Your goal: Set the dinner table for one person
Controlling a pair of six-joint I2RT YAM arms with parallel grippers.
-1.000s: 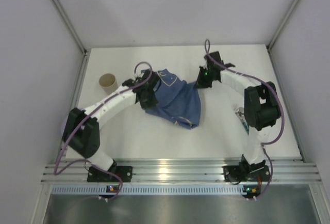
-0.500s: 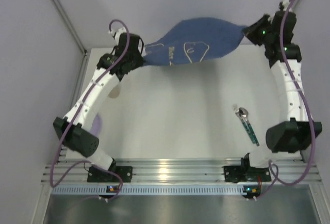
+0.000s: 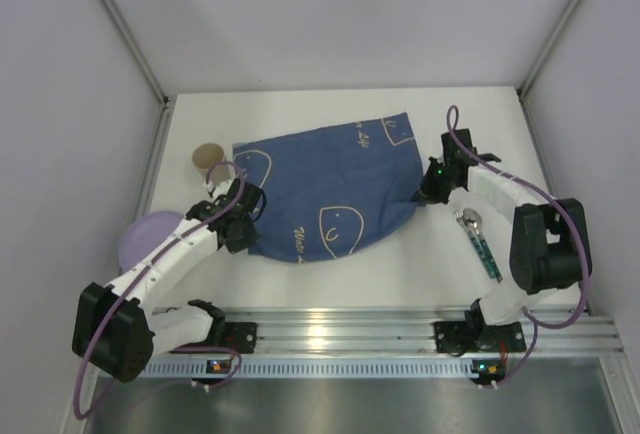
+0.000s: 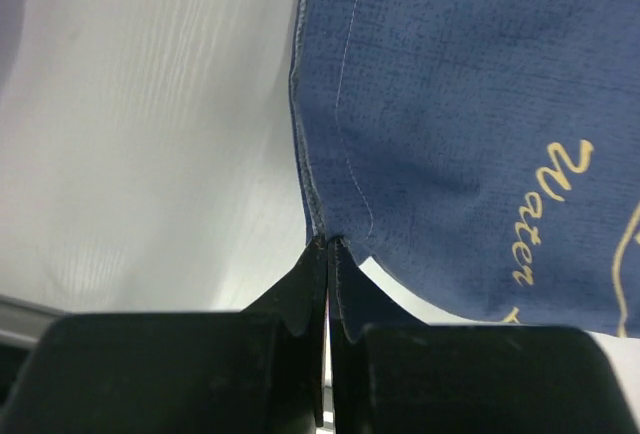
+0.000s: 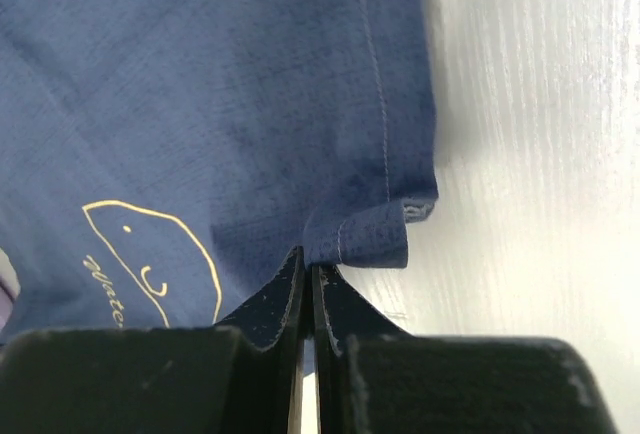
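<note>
A blue cloth placemat [image 3: 325,186] with pale line drawings is spread over the white dinner table [image 3: 400,254]. My left gripper [image 3: 243,231] is shut on the placemat's near left corner [image 4: 325,239], low at the table. My right gripper [image 3: 428,194] is shut on the placemat's near right corner [image 5: 345,239], which is folded over a little. A fork and spoon with green handles [image 3: 478,241] lie on the table right of the placemat. A brown paper cup [image 3: 207,158] stands at the placemat's far left corner. A lilac plate [image 3: 150,237] lies at the left edge.
Grey walls enclose the table on three sides. A silver aluminium rail [image 3: 340,329] runs along the near edge, where both arm bases are bolted.
Both grippers have come down and toward the near side with the placemat. It hung stretched in the air at the back half a second ago; its near edge is now held just above the table.
</note>
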